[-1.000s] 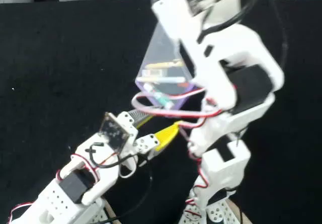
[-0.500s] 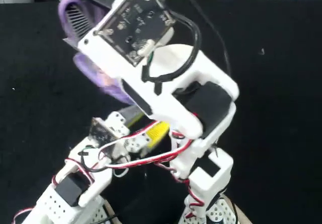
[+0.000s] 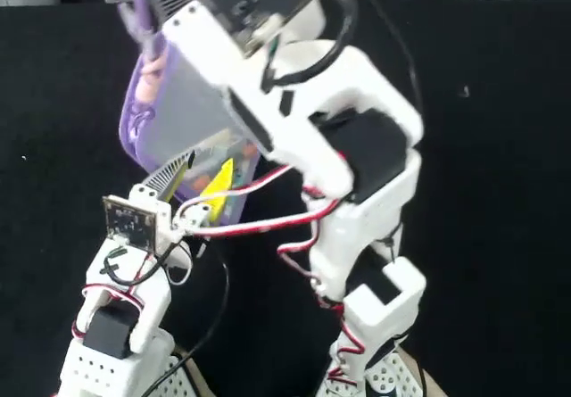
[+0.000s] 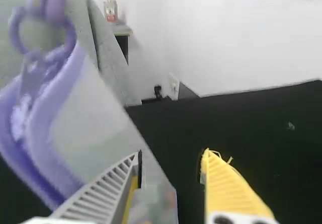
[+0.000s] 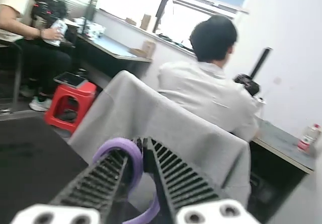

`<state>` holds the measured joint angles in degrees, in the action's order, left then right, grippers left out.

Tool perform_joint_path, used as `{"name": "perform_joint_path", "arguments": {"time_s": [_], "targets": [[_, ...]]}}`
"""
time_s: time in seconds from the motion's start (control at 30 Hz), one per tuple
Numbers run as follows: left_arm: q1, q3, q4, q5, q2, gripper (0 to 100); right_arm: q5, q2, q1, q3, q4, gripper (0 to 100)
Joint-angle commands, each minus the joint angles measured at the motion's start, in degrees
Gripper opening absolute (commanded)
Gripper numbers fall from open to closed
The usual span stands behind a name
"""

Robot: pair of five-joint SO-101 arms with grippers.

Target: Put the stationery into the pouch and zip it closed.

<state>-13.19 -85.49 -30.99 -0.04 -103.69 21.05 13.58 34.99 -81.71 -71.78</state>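
Aloft, pouch (image 3: 169,120) slanting steeply, top end in right tool (image 5: 143,151).

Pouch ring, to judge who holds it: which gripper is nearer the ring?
Right. The right gripper is shut on the ring; the left gripper is open by the opposite end of the pouch.

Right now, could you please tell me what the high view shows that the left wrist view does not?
The high view adds the right arm raised over the black table, and stationery inside the purple pouch. The left wrist view adds a white wall and a small bottle on a shelf. Both share the pouch, the table and the left pincer, open beside the pouch's lower edge.
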Motion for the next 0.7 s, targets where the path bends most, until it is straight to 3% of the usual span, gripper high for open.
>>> {"name": "perform_joint_path", "arguments": {"time_s": [0.0,0.13,0.33,0.57,0.67], "targets": [[-3.0,6.4,-6.2,0.1,-0.5,20,-0.8,-2.0,-4.7,0.1,1.6,1.1],[-7.6,18.3,-16.6,0.1,-0.5,20,-3.4,-2.0,-7.6,0.1,1.4,1.1],[-7.3,33.4,-31.6,0.1,-0.5,20,-3.4,-2.0,-8.9,0.1,1.1,1.1],[8.3,26.6,-28.9,0.1,-0.5,21,-3.5,-2.3,-8.5,-0.1,1.1,1.1],[10.5,20.4,-23.7,0.1,-0.5,21,-3.5,-2.4,-8.5,-0.1,1.1,1.1]]}}
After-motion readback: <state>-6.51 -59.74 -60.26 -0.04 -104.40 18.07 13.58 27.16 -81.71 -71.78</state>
